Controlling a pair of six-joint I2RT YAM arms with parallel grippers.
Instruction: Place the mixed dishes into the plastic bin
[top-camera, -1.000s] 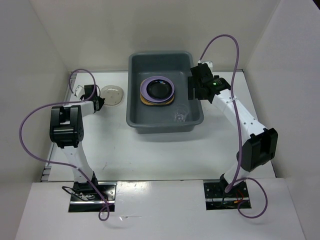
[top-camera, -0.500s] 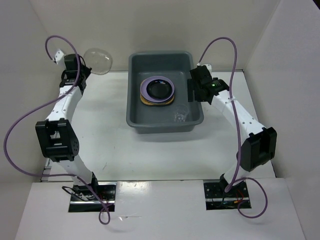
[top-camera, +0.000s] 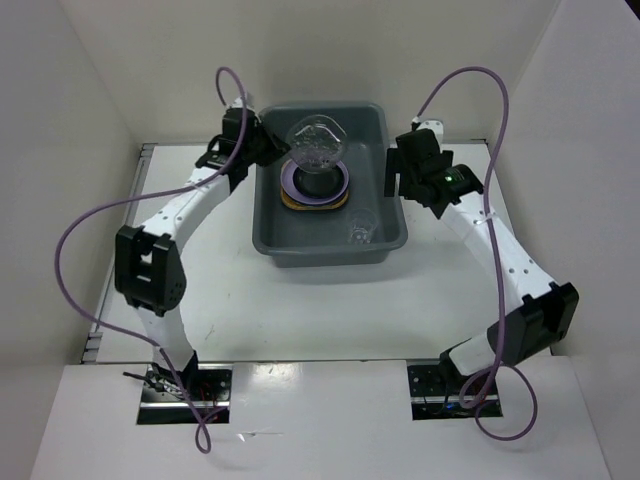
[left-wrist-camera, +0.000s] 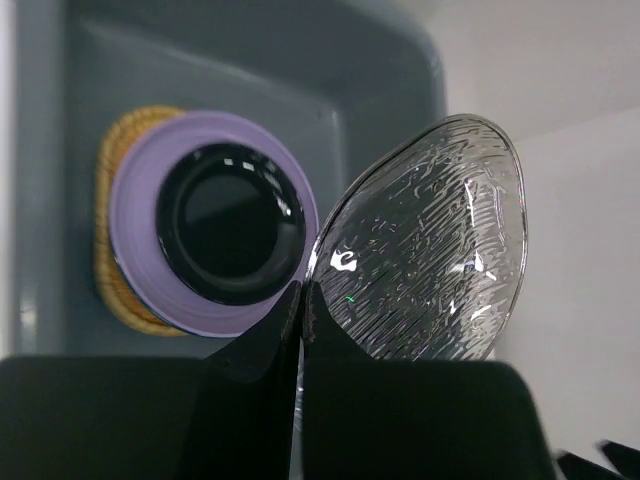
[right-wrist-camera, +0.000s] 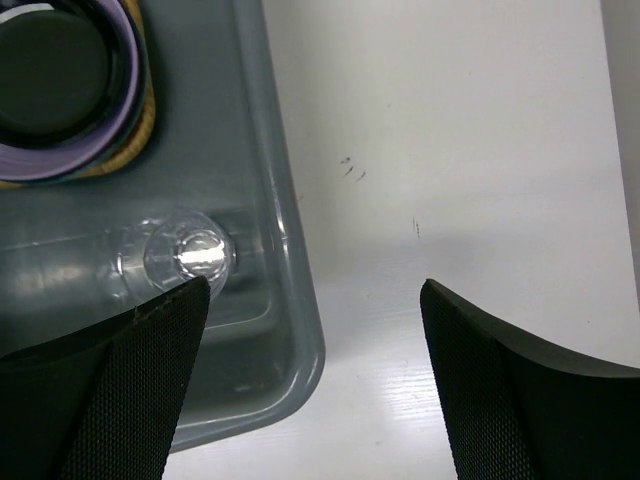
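The grey-blue plastic bin stands at the back centre. In it lies a stack: a small black dish on the lilac plate on the woven bamboo tray. The clear glass cup stands in the bin's near right corner. My left gripper is shut on the rim of a clear textured dish and holds it tilted above the stack. The left wrist view shows this dish, held on edge by the gripper. My right gripper is open and empty over the bin's right rim, next to the cup. No plate with an orange sunburst shows.
White walls close in the table on the left, back and right. The bin's right rim lies just under the right gripper. White table surface lies right of the bin.
My left arm has lifted the clear dish off the table at the left and swung it right, over the bin. My right gripper has drawn back a little to the right.
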